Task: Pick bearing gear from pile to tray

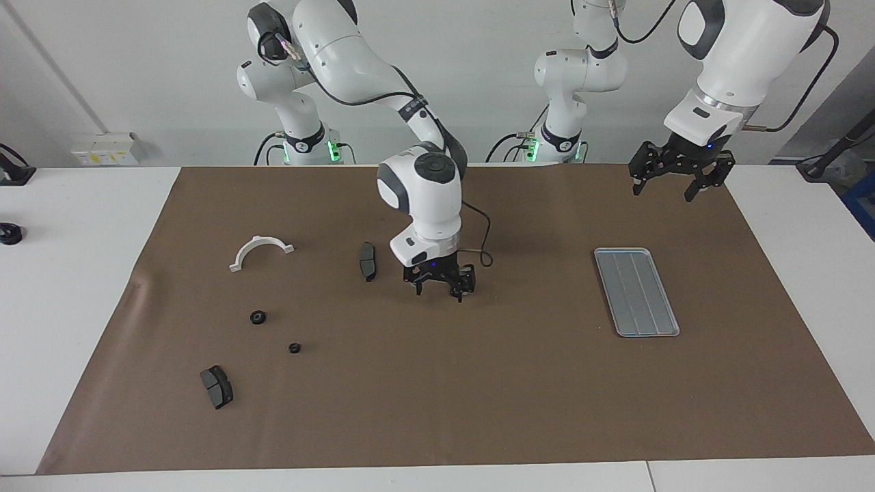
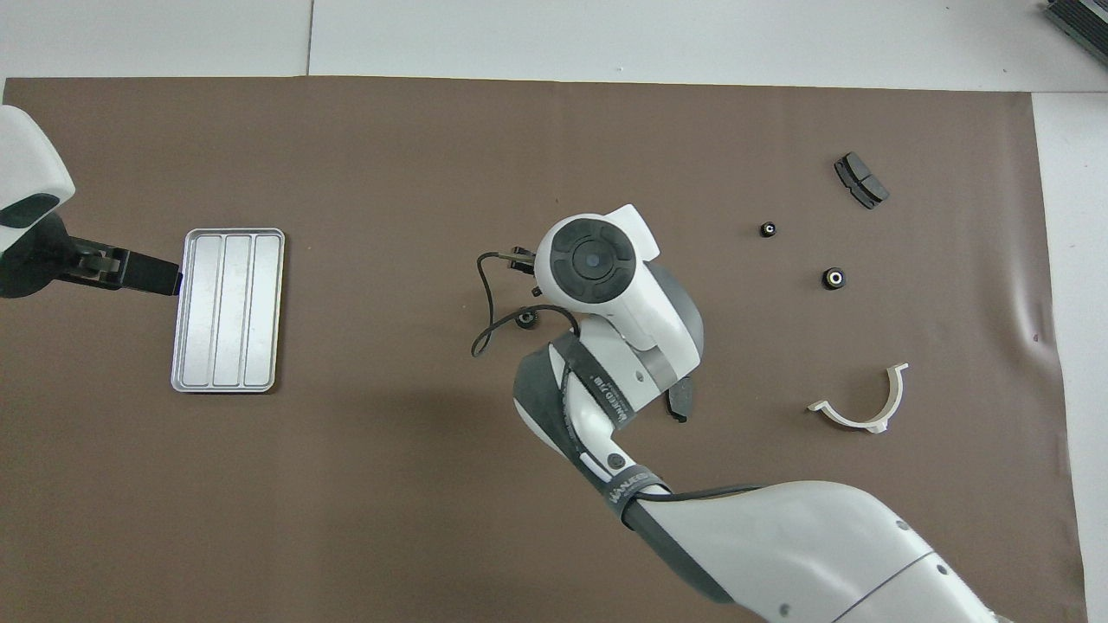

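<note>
Overhead view – bearing gear (image 2: 525,320) (small), black, round

Big brown mat (image 1: 478,396) covers most of the white tabletop (image 1: 75,273). There's a pale wall box (image 1: 106,148) at the right arm's end, plus some small black thing (image 1: 9,234) near the tabletop's edge.

The tray (image 1: 636,292) looks like smooth, dull silver metal with ridges. The table cover (image 1: 437,396) is flat brown and not shiny. The half-ring bracket (image 1: 260,251) looks like smooth white plastic
</note>
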Motion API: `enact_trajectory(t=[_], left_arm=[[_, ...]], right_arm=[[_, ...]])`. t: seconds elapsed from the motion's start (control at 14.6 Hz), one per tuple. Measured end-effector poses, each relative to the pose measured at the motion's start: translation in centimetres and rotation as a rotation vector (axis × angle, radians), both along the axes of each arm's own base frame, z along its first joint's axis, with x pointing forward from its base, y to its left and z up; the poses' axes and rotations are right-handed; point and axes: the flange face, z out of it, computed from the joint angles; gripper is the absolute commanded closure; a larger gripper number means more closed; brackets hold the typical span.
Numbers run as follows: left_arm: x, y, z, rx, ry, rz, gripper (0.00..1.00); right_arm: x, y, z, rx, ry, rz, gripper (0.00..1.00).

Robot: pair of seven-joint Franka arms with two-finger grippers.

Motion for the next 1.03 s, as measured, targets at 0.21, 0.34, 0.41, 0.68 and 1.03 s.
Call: enact_trajectory(t=[0.21, 0.34, 0.41, 0.68, 1.03], left_arm=[[0.1, -2.9, -0.2, -0.005, -0.039, -0.046, 0.00], [0.1, -6.1, -1.0, -0.014, -0.066, -0.064, 0.00], [0.1, -7.7, -1.6, -0.019, -0.072, -0.064, 0.00], [1.7, -13.7, -5.7, -0.037, -0.103, -0.098, 0.00], [2.7, -20.5, -11.6, -0.058, -0.114, -0.102, 0.00]], right_arm=[[2.6, -9.3, 4.3, -0.065, 0.030, 0.133, 0.00], [3.5, -14.8, 4.9, -0.099, 0.054, 0.233, 0.00], [4.0, -17.7, 4.4, -0.114, 0.071, 0.294, 0.00], [3.6, -28.2, -1.2, -0.133, 0.108, 0.510, 0.00], [1.6, -33.5, -5.6, -0.141, 0.159, 0.667, 0.00]])
